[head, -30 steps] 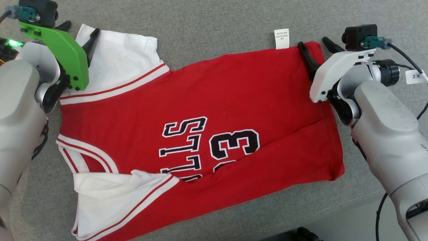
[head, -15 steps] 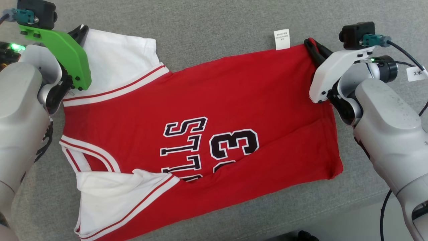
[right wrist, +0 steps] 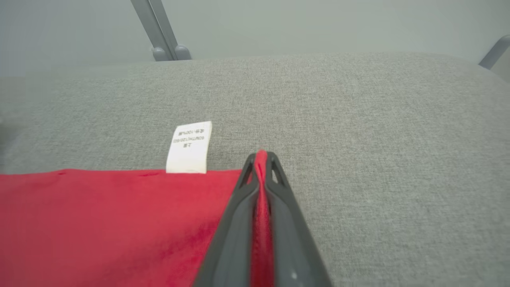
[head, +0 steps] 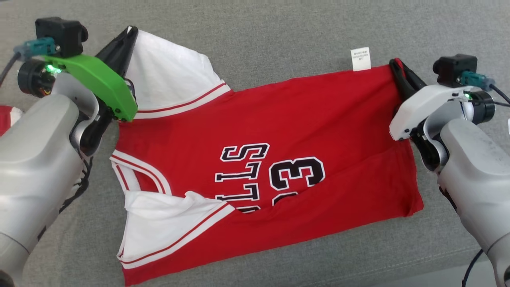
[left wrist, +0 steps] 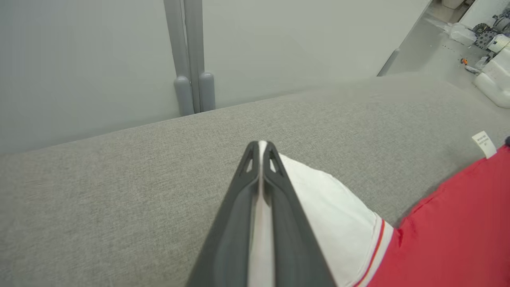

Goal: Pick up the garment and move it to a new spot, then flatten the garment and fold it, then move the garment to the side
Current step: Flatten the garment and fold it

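Head view: the red jersey (head: 279, 119) lies on the grey table (head: 279, 28), its lettering partly buried under a fold; the left end effector (head: 129, 34) is clamped on its white far corner, the right end effector (head: 396, 65) on its red far corner beside the label (head: 360, 59). Left wrist view: white cloth sits squeezed between closed jaws, the jersey cut off at the right edge. Right wrist view: red cloth is pinched likewise, the label's print upside down.
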{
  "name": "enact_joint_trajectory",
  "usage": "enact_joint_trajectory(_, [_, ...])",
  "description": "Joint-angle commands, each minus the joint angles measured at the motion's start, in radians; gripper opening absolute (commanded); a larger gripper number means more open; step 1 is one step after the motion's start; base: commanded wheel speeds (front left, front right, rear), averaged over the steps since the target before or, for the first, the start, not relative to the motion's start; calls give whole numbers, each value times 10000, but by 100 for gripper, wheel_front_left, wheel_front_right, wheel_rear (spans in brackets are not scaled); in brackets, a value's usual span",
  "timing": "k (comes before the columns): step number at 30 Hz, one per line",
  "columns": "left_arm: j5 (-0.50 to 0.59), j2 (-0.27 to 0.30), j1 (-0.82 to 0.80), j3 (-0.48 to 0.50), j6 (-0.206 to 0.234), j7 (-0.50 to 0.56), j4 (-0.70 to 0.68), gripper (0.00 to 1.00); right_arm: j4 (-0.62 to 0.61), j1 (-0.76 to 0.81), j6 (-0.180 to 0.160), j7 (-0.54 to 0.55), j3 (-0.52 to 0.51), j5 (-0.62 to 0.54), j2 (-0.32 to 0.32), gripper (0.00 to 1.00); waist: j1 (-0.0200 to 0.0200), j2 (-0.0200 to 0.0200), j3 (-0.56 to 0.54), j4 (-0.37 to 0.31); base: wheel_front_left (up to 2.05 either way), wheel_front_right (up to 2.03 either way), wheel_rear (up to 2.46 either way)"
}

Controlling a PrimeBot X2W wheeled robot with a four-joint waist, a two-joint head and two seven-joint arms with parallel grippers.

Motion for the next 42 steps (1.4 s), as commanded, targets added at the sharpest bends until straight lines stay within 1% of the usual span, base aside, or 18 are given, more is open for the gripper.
enact_joint_trajectory(1, [-163, 77, 280, 31, 18, -253, -244, 0, 18, 320, -18, -168, -77, 55, -162, 0, -1, -1, -426, 385, 0, 0, 0])
enact_joint_trajectory(5, [-221, 207, 1068, 136, 18, -741, -1042, 0, -84, 1015, -18, -491, -311, 122, -438, 0, -1, -1, -775, 672, 0, 0, 0])
enact_joint_trajectory(8, [-197, 373, 1791, 456, 157, -921, -1838, 0, -218, 1575, -18, -627, -561, 36, -579, 0, -1, -1, -1013, 823, 0, 0, 0])
enact_joint_trajectory(11, [-14, 584, 2589, 889, 497, -994, -2752, 0, -485, 2030, -18, -684, -894, -55, -567, 0, -1, -1, -1196, 933, 0, 0, 0])
enact_joint_trajectory(16, [682, 725, 4262, 2217, 1217, -977, -4653, 0, -1502, 2931, -18, -679, -2023, -667, -481, 0, -1, -1, -1451, 1177, 0, 0, 0])
enact_joint_trajectory(20, [1208, 627, 5705, 2911, 1624, -980, -5959, 0, -2247, 3722, -18, -678, -2871, -1239, -258, 0, -1, -1, -1664, 1330, 0, 0, 0])
enact_joint_trajectory(24, [1510, 568, 7048, 3235, 1958, -981, -6825, 0, -2927, 4558, -18, -679, -3609, -1619, 10, 0, -1, -1, -1854, 1412, 0, 0, 0])
enact_joint_trajectory(26, [1583, 446, 7682, 3491, 2130, -980, -7176, 0, -3231, 4998, -17, -679, -3940, -1752, 113, 0, -1, -1, -1931, 1454, 0, 0, 0])
enact_joint_trajectory(29, [1616, 291, 8646, 3718, 2294, -968, -7509, 0, -3594, 5607, -18, -680, -4326, -1922, 289, 0, -1, -1, -2002, 1484, 0, 0, 0])
enact_joint_trajectory(33, [1706, 74, 9671, 4039, 2374, -968, -7614, 0, -3845, 6141, -19, -680, -4723, -1995, 486, 0, -1, -1, -2045, 1478, 0, 0, 0])
enact_joint_trajectory(34, [1775, 39, 9850, 4048, 2375, -969, -7578, 0, -3914, 6230, -19, -681, -4778, -2015, 518, 5, -1, -1, -2056, 1480, 0, 0, 0])
enact_joint_trajectory(35, [1769, -50, 10045, 4054, 2375, -970, -7512, 0, -3980, 6338, -19, -681, -4851, -2039, 543, 47, -1, -1, -2071, 1490, 0, 0, 0])
enact_joint_trajectory(36, [1767, -118, 10141, 4065, 2363, -969, -7482, 3, -4038, 6423, -19, -681, -4875, -1995, 590, 100, -1, -1, -2088, 1497, 0, 0, 0])
enact_joint_trajectory(37, [1860, -189, 10197, 4189, 2352, -970, -7489, 55, -4117, 6524, -19, -681, -4891, -1953, 613, 100, -1, -1, -2111, 1505, 0, 0, 0])
enact_joint_trajectory(38, [1898, -261, 10267, 4323, 2365, -970, -7464, 100, -4179, 6600, -19, -681, -4927, -1934, 606, 100, -1, -1, -2148, 1514, 0, 0, 0])
enact_joint_trajectory(42, [2277, -576, 10593, 4899, 2312, -969, -7332, 100, -4628, 7000, -17, -681, -5060, -1798, 656, 100, -1, -1, -2355, 1514, 0, 0, 0])
